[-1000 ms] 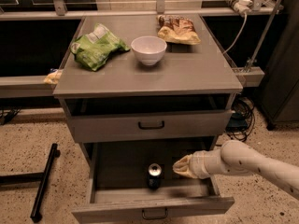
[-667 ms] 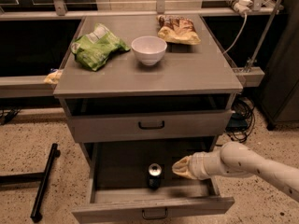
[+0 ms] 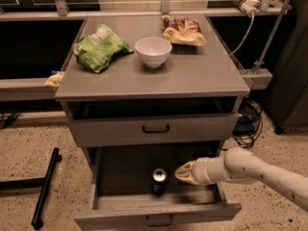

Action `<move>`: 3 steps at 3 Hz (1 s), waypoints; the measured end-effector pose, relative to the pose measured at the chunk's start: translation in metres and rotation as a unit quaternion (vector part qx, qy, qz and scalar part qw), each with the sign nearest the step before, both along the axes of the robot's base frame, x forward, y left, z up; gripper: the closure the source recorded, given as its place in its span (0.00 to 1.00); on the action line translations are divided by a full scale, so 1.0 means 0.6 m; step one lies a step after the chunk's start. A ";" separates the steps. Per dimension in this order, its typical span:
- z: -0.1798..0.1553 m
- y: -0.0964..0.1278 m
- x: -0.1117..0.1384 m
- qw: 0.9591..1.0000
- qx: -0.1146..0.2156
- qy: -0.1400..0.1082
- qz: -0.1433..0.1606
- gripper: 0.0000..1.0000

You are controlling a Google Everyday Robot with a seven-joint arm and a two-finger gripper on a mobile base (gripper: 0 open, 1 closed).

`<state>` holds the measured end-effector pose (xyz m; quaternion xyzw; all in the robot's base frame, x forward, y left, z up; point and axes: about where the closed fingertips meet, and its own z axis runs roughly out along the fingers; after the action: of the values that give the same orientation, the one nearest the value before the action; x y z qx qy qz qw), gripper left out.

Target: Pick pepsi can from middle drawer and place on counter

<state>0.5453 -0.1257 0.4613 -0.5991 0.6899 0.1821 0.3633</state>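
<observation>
**A:** Camera view, one station. What's on the bench (image 3: 192, 73)?

**B:** Matte grey flat top with a thin edge. Three things on it: one crinkled green snack bag (image 3: 98, 47), one smooth round white bowl (image 3: 153, 51), and one glossy brown-and-yellow snack bag (image 3: 183, 30) at the far edge. The bowl sits between the two bags.

**A:** Drawers?

**B:** Two showing. The upper drawer front (image 3: 192, 129) is flat grey with one black handle, and it is shut. Below it the middle drawer (image 3: 120, 172) stands open. It is a long grey metal tray with side walls, a low front panel and a small dark handle.

**A:** The can?

**B:** One pepsi can (image 3: 159, 179), a small dark cylinder with a silver top (label too dark to read). It stands upright on the drawer floor, near the front panel, about mid-width.

**A:** Gripper?

**B:** One gripper (image 3: 185, 172), pale yellowish and tapered, on a smooth, rounded white arm (image 3: 255, 170) that reaches in from the right of the view. It is inside the drawer at can height, just beside the can, with its tip toward it and a slim gap between. Whether the jaws are wide or narrow I cannot tell. They are not on the can.

**A:** Surroundings?

**B:** Speckled stone floor (image 3: 29, 148) with one black bar (image 3: 45, 186) lying on it. One tangle of dark cables (image 3: 248, 121) by the cabinet's right side. One long grey ledge (image 3: 24, 88) to the left.
</observation>
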 end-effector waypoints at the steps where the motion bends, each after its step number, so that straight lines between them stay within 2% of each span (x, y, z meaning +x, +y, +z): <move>1: -0.006 0.004 0.003 1.000 0.008 0.006 -0.002 0.43; 3: -0.027 0.027 0.016 0.999 0.034 0.017 0.009 0.33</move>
<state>0.5550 -0.1092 0.4451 -0.5893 0.6840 0.2194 0.3698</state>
